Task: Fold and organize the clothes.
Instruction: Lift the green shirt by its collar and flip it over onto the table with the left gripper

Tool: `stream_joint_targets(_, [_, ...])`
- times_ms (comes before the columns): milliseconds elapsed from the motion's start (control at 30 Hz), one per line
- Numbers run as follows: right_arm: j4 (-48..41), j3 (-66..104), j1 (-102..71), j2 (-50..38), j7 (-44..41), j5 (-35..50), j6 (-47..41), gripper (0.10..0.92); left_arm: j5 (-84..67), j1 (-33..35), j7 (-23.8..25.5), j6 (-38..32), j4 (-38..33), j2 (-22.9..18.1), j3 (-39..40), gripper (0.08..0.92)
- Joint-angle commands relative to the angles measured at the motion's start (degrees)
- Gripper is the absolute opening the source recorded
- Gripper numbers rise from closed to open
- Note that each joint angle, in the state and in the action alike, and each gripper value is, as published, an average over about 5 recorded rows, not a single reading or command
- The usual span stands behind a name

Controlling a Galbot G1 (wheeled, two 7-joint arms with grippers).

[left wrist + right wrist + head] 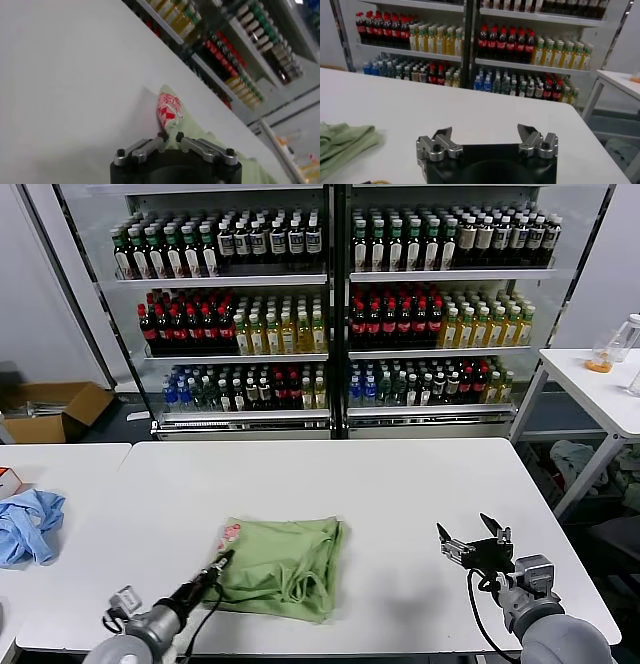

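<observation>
Light green shirt (282,566), folded into a rough rectangle, lies near the front edge of the white desk (400,484), left of centre; its red-and-white print (168,108) shows at the far left corner of the fold. Left gripper (222,562), fingers together, pinches the shirt's left edge. Right gripper (471,540), fingers apart, hovers near the front right corner, holding nothing. Light blue cloth (27,526) lies on the neighbouring desk (60,469).

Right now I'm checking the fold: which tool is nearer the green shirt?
Left. The left tool is at the green shirt's left edge, fingers closed on the cloth. The right tool hovers open over bare table, well off to the shirt's right.
</observation>
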Motion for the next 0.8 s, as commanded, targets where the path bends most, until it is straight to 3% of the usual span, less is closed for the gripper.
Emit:
stream_joint_targets(33, [-0.45,-1.11,1.23,0.03,-0.01,0.09,0.12,0.823,-13.81,2.28,-0.97,-0.08,-2.80,4.81,-22.84,0.110])
stream_joint_targets(233, [-1.05,-2.73,2.95,0.31,-0.08,0.25,0.29,0.823,-12.25,5.12,-1.78,-0.07,-7.51,14.16,-37.49,0.110])
stream_joint_targets(367, [-1.07,-3.10,3.12,0.32,-0.21,0.29,0.44,0.823,-4.18,5.77,-0.68,-0.09,-12.80,17.97,-36.15,0.110])
stream_joint_targets(467, [-0.84,-2.94,2.82,0.13,-0.31,0.29,0.55,0.823,6.98,5.31,1.00,-0.16,-16.52,17.59,-26.18,0.110])
stream_joint_targets(567, [-0.44,-2.50,2.44,-0.23,-0.38,0.35,0.63,0.823,21.26,3.38,1.88,-0.27,-17.94,15.61,-11.10,0.110])
stream_joint_targets(700, [0.25,-1.55,1.84,-0.65,-0.40,0.41,0.68,0.823,37.51,-0.87,1.23,-0.33,-17.06,11.46,9.42,0.110])
stream_joint_targets(800, [0.62,-0.67,1.31,-0.64,-0.39,0.43,0.70,0.823,43.95,-4.44,0.08,-0.31,-14.20,7.46,20.42,0.110])
